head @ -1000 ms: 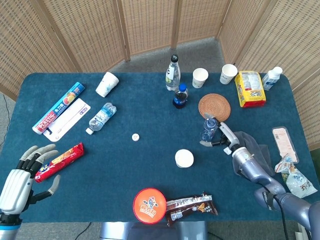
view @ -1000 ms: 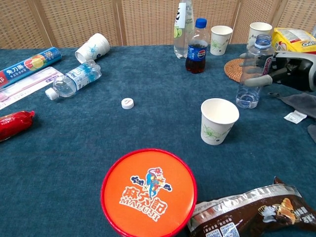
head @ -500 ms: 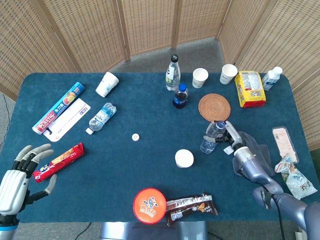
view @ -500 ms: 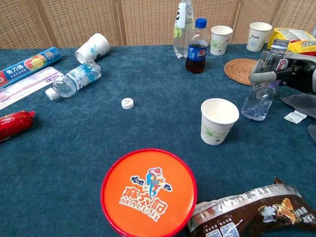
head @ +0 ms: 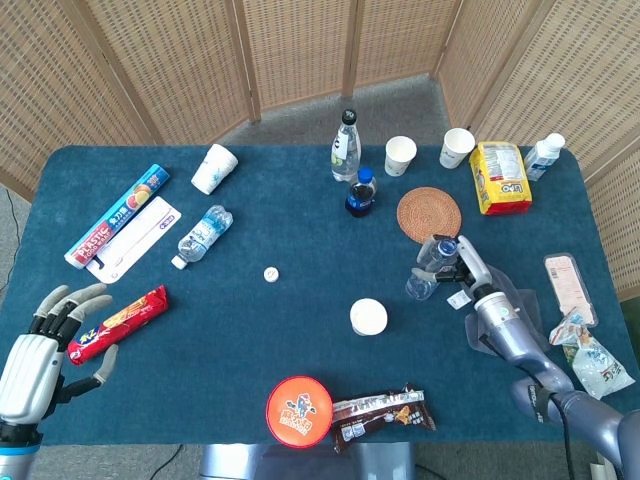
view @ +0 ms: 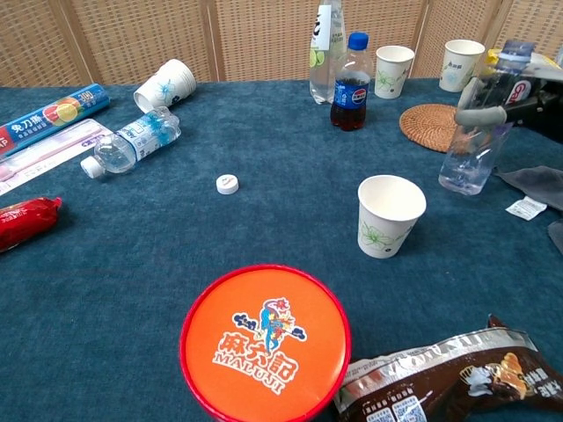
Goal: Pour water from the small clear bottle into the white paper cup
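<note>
The small clear bottle [head: 428,267] [view: 479,132] is gripped by my right hand [head: 466,270] [view: 489,112], fingers wrapped around its upper half. It leans with its neck up and to the right and its base low over the cloth; whether the base touches the table is unclear. The white paper cup [head: 368,317] [view: 390,214] stands upright and open, down and to the left of the bottle, apart from it. A small white cap [head: 270,273] [view: 228,183] lies on the cloth further left. My left hand [head: 48,340] hovers at the table's near left edge, fingers spread and holding nothing.
A woven coaster [head: 429,213] sits just behind the bottle, with a cola bottle [view: 350,70] and tall clear bottle [head: 345,147] beyond it. An orange lid [view: 264,341] and snack wrapper [view: 449,374] lie near the front edge. A grey cloth [view: 537,180] is under my right arm.
My right hand kept the bottle beside the coaster and tipped it from upright to leaning. The left hand barely shifted.
</note>
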